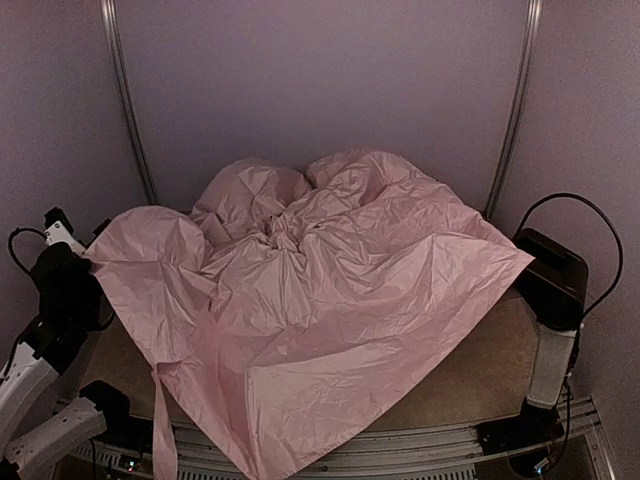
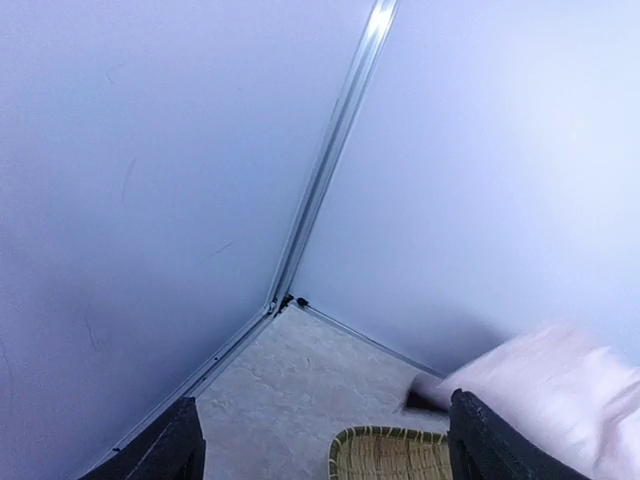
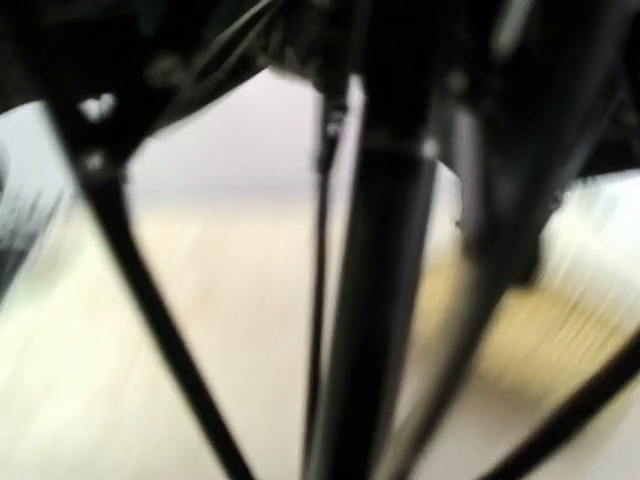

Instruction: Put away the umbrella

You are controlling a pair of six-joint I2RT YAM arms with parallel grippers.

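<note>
Left gripper (image 2: 325, 440): near left of table, fingers wide apart, nothing between them. Tray (image 2: 390, 455): woven, just beyond those fingers. Umbrella (image 1: 320, 290): pink canopy, crumpled, spread over most of table (image 1: 470, 370). Right gripper: hidden under canopy; blurred black shaft (image 3: 375, 300) close to its camera; grip cannot be told.

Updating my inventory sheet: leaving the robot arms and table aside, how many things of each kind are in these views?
Umbrella: 1
Tray: 1
Total: 2
</note>
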